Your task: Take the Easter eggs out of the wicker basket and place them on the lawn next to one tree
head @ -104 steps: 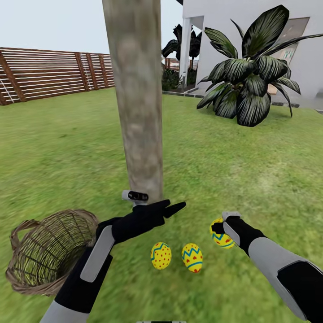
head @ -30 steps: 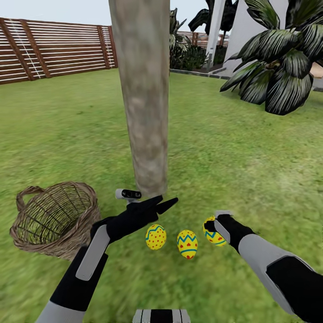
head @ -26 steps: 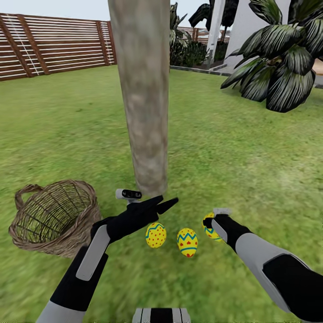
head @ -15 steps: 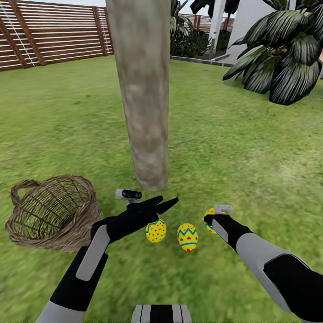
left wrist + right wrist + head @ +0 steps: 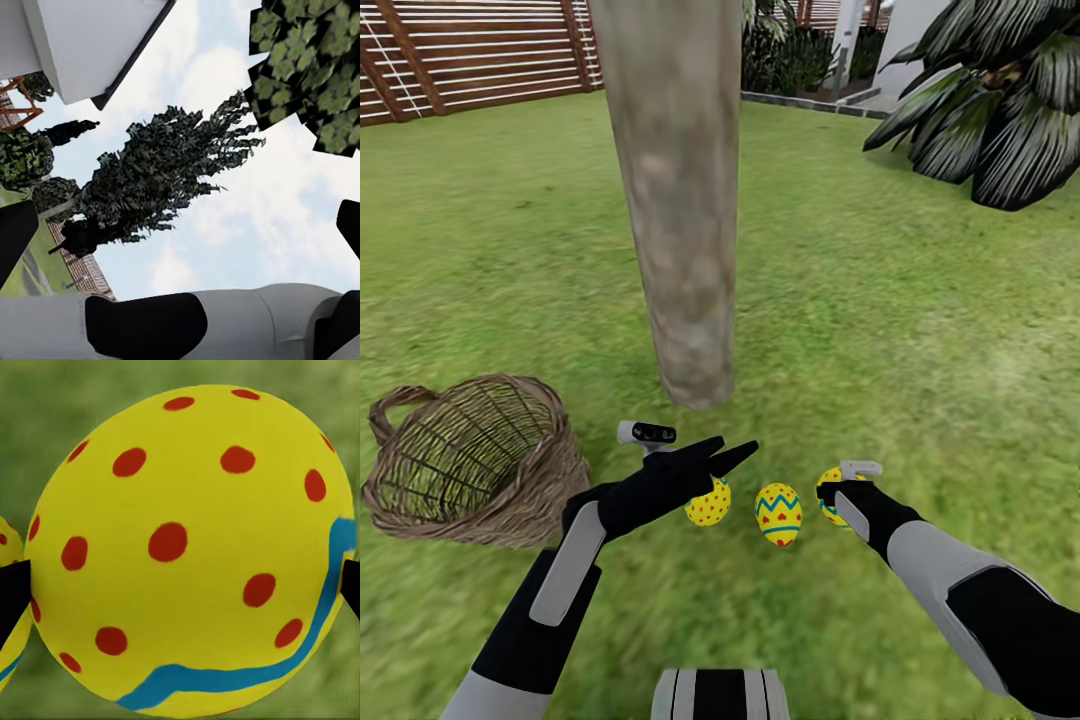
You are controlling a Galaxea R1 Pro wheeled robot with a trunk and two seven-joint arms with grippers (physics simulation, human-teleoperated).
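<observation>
Green lawn (image 5: 920,330) spreads around you, with the slatted fence (image 5: 470,60) far off at the left. Nearest that side, the wicker basket (image 5: 470,465) lies tipped on the grass, and no egg shows through its weave. Beside it your left gripper (image 5: 732,452) hovers with its jaws spread and nothing between them; its wrist camera looks up at sky and a dark narrow tree (image 5: 157,176). Behind it the tree (image 5: 675,200) trunk rises, its crown cut off above.

Of the Easter eggs, the first egg (image 5: 709,505) lies partly hidden under your left hand and the second egg (image 5: 778,513) lies in the open. The third egg (image 5: 191,551) sits between the right gripper (image 5: 838,490) fingers. From the head view that arm covers most of it, so you cannot confirm whether it touches the grass.

Since a moment ago the whole view has tilted down, which is your camera moving; the right hand has eased a little lower. I judge most of the job remains, since all three eggs still sit near the trunk, not in the basket.
</observation>
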